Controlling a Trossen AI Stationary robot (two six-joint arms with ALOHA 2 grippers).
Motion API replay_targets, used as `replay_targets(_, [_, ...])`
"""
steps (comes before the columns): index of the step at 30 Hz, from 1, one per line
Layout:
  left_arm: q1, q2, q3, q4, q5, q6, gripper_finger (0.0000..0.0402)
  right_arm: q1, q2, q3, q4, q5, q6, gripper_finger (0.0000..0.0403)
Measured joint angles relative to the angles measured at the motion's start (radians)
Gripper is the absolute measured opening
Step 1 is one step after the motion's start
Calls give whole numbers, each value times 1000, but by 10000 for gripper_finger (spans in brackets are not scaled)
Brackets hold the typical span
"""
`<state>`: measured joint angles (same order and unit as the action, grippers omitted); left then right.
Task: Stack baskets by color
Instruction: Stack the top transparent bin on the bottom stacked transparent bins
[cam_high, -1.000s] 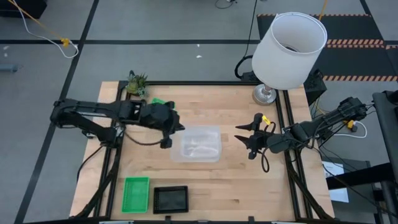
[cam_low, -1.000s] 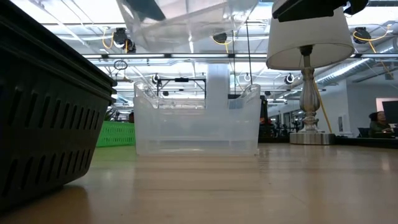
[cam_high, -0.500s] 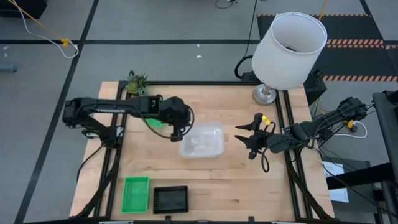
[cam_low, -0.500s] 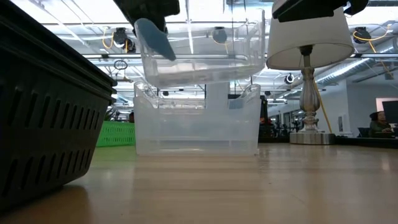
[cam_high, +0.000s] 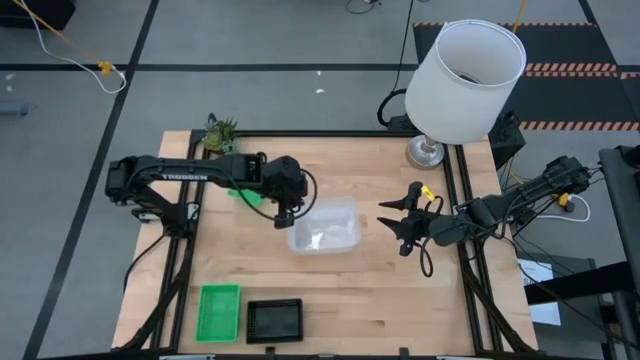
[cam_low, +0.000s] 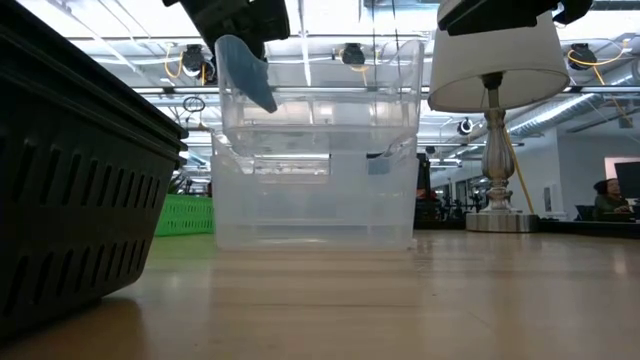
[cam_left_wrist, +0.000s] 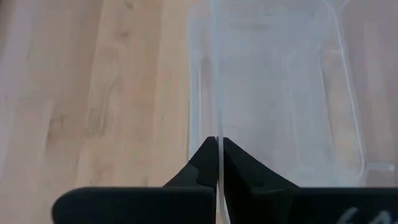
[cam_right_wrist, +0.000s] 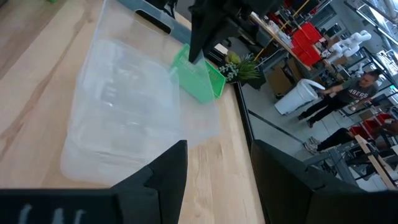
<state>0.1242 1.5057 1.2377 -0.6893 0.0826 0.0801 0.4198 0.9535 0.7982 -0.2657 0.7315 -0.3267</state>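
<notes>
Two clear baskets sit one in the other mid-table: the upper clear basket (cam_low: 320, 95) stands partly sunk into the lower clear basket (cam_low: 315, 205), which rests on the table. My left gripper (cam_high: 283, 215) is shut on the upper basket's left end. My right gripper (cam_high: 400, 226) hovers open to the right of the clear pair, with nothing between its fingers. One green basket (cam_high: 219, 311) and a black basket (cam_high: 274, 320) stand near the front edge. Another green basket (cam_high: 243, 193) shows behind my left arm. My left gripper pinches a thin clear wall (cam_left_wrist: 217, 127) of the upper basket at its top edge, one finger on each side of the wall. The fingers (cam_low: 246, 68) come slanting down from the table's left. The basket stays upright, its lower part inside the lower clear basket.
A white lamp (cam_high: 467, 68) stands at the back right, its base (cam_high: 425, 152) on the table. A small green plant (cam_high: 220, 133) sits at the back left corner. Bare wood lies between the clear baskets and the front edge.
My left gripper has moved toward the table's right edge and down, staying shut on the upper clear basket. The basket has come down from well above the lower clear basket and now stands partly inside it.
</notes>
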Motion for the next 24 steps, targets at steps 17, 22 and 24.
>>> replay_targets(17, [0,0,0,-3,-50,-6,46,0,0,0,0,0,0,171])
replay_targets(22, [-1,0,0,-1,-51,17,47,0,0,0,0,0,0,171])
replay_targets(24, [-2,0,0,3,-60,24,47,0,0,0,0,0,0,171])
